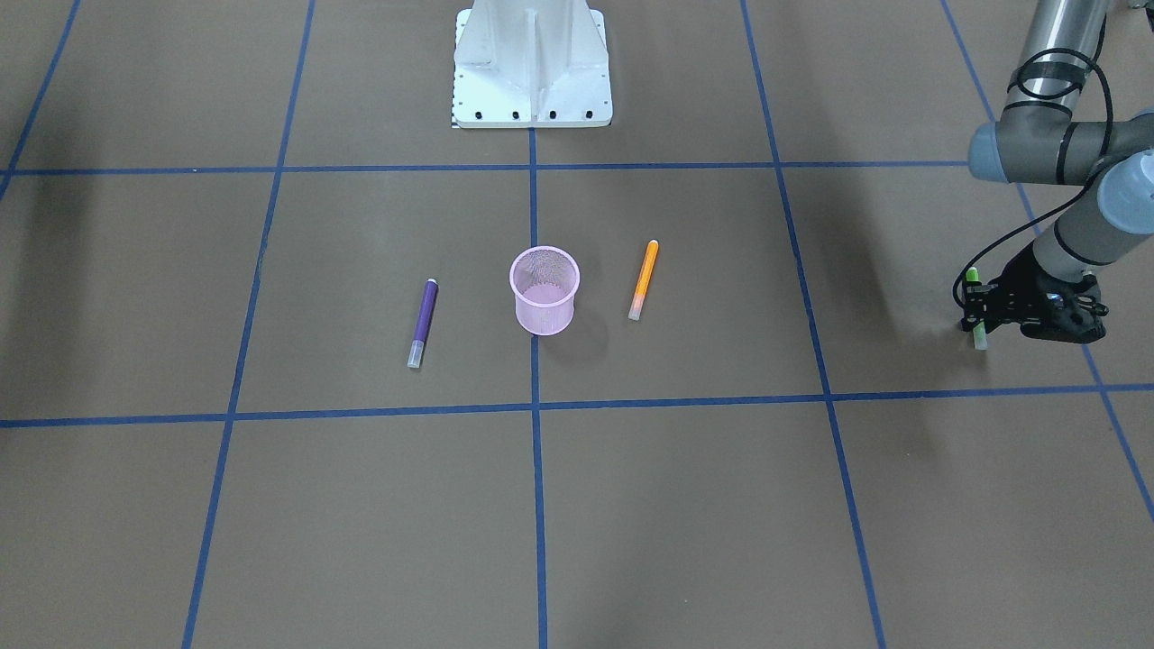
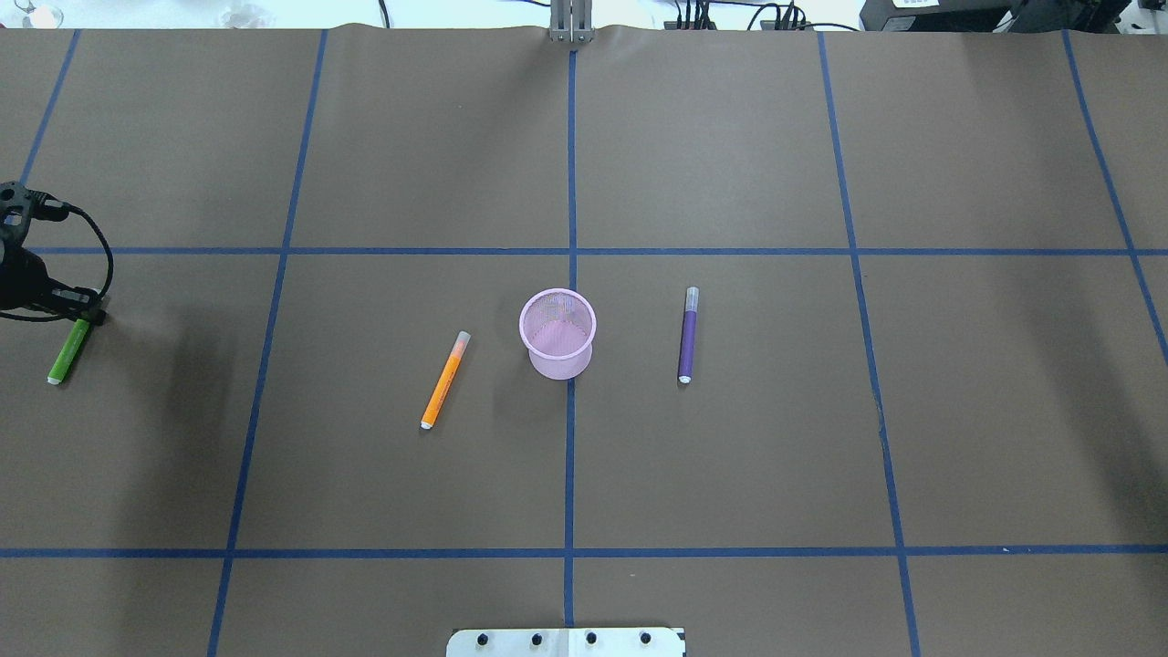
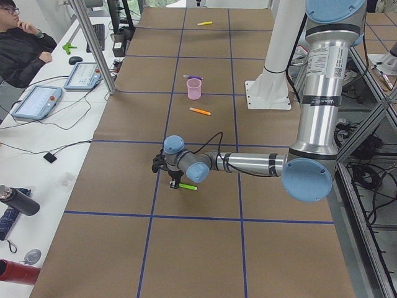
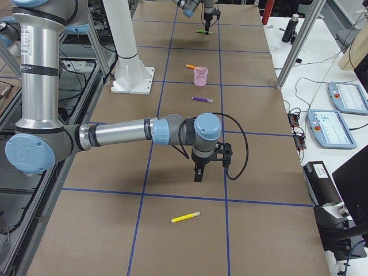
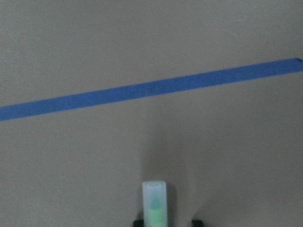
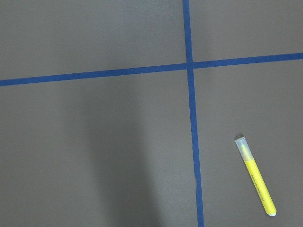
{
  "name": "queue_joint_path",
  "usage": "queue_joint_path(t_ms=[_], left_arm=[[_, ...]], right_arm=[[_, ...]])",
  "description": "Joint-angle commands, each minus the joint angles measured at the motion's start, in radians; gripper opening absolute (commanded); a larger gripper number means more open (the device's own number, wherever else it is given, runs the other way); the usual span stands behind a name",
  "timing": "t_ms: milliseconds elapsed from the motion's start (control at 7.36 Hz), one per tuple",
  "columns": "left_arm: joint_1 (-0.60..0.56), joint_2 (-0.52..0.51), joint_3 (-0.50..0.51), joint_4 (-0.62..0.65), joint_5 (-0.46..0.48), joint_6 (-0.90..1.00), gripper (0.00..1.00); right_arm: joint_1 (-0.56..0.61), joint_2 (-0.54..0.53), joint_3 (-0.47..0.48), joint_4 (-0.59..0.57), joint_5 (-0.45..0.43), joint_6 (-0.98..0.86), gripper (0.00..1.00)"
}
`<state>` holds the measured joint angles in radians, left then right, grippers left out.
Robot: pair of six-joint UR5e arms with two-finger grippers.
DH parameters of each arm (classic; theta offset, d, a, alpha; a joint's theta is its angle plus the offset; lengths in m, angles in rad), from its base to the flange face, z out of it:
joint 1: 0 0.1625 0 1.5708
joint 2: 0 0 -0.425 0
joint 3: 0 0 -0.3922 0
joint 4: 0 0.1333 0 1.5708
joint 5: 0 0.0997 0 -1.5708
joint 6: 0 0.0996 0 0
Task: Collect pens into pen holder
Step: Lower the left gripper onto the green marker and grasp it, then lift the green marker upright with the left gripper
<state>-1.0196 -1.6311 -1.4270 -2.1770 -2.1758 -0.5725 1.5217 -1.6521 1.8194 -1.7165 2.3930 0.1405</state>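
Pink wire mesh forms the pen holder (image 1: 544,290), upright at the middle of the table (image 1: 721,505). The purple pen (image 1: 423,322) and the orange pen (image 1: 643,279) lie flat on either side, apart from it. Far off at the table's end, the left gripper (image 1: 976,309) is closing on the green pen (image 2: 66,356). Only the left-side, right-side and right wrist views show a yellow pen (image 6: 255,176) lying near the right gripper (image 4: 198,174); how wide that one stands cannot be told.
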Motion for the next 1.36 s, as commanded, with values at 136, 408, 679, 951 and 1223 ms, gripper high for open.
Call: queue_joint_path(t_ms=[136,408,679,951,1223], left_arm=[[-0.008,0.002,-0.018,0.006,-0.028,-0.001,0.0],[-0.013,0.001,-0.052,0.023,-0.058,-0.001,0.0],[-0.02,-0.001,-0.18,0.112,-0.059,-0.001,0.0],[-0.055,-0.01,-0.323,0.12,-0.056,-0.023,0.0],[-0.071,-0.079,-0.372,0.12,-0.053,-0.143,0.0]], right_arm=[[0.0,0.0,0.0,0.0,0.0,0.001,1.0],[0.0,0.0,-0.002,0.0,0.0,0.001,1.0],[0.0,0.012,-0.002,0.0,-0.005,-0.012,1.0],[0.0,0.053,-0.046,0.0,-0.006,-0.063,1.0],[-0.006,0.159,-0.177,-0.003,0.005,-0.076,1.0]])
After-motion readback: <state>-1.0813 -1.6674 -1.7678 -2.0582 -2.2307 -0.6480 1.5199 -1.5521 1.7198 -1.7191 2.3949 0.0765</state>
